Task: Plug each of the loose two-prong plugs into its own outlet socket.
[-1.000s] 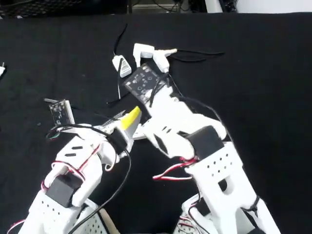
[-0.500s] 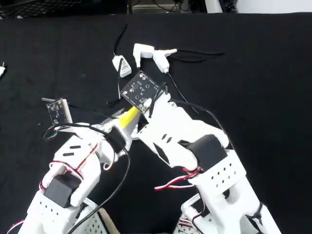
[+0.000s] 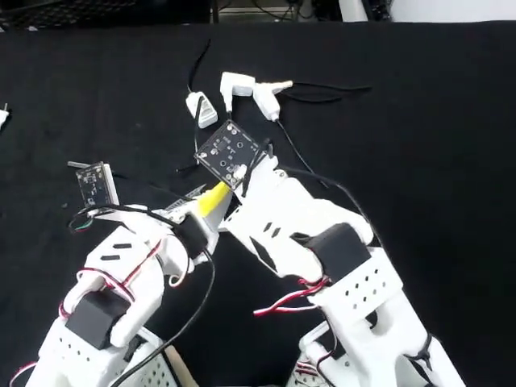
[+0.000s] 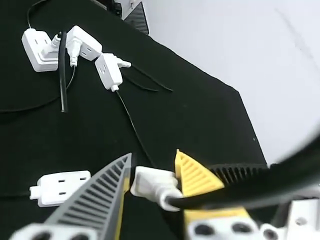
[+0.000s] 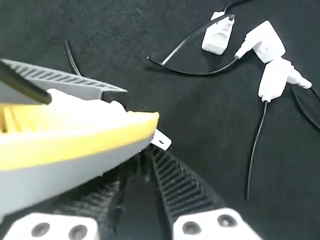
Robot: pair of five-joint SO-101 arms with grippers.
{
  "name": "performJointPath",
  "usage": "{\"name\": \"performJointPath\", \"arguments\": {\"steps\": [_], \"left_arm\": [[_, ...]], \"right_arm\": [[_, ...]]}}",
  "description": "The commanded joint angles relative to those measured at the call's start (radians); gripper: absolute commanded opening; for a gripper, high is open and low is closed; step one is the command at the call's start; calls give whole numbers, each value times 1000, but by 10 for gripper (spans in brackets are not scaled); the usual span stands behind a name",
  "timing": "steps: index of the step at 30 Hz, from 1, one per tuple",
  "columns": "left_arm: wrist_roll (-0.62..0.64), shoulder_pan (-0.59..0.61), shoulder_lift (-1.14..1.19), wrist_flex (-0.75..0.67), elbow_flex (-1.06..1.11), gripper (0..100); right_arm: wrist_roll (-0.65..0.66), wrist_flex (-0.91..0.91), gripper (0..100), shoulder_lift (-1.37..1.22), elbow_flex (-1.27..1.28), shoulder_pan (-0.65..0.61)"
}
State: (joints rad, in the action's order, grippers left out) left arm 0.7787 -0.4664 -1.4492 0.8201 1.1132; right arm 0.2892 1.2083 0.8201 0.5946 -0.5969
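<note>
**High view.** Both arms converge at the middle of the black table [image 3: 419, 161]. The right arm lies over the left arm's tip, hiding what the left arm carries. Three white connectors [image 3: 234, 83] sit in a cluster at far centre, with thin black leads trailing right and near.

**Left wrist view.** This view shows the hidden grasp. The left gripper [image 4: 153, 162], with one grey jaw and one yellow, is closed to a narrow gap on a two-prong plug [image 4: 150, 182]. The plug is white, rounded and blocky, with a black cable [image 4: 220, 196] leaving its end. Its long axis runs lengthwise along the jaws. The cable end lies towards the gripper's base and the blunt end towards the jaw tips. The prongs cannot be made out. An outlet socket [image 4: 60, 188] lies flat on the table near the grey jaw. It is a white oblong with two pairs of slots facing up.

**Right wrist view.** The left arm's yellow and grey jaws cross close in front of the right gripper [image 5: 146, 159]. The right gripper is closed. A small white tab [image 5: 161, 140] shows just past it, and what it belongs to is unclear.
</note>
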Motion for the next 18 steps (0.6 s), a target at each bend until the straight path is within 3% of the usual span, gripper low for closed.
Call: {"name": "performJointPath", "arguments": {"steps": [1, 8, 18], "left_arm": [[-3, -22, 0, 9, -50, 30], [-3, -93, 0, 25, -35, 30], [-3, -113, 0, 29, -21, 30]], "right_arm": [[-2, -31, 12, 22, -5, -6], [-2, -78, 12, 19, -5, 75], [-2, -117, 12, 16, 10, 86]]}}
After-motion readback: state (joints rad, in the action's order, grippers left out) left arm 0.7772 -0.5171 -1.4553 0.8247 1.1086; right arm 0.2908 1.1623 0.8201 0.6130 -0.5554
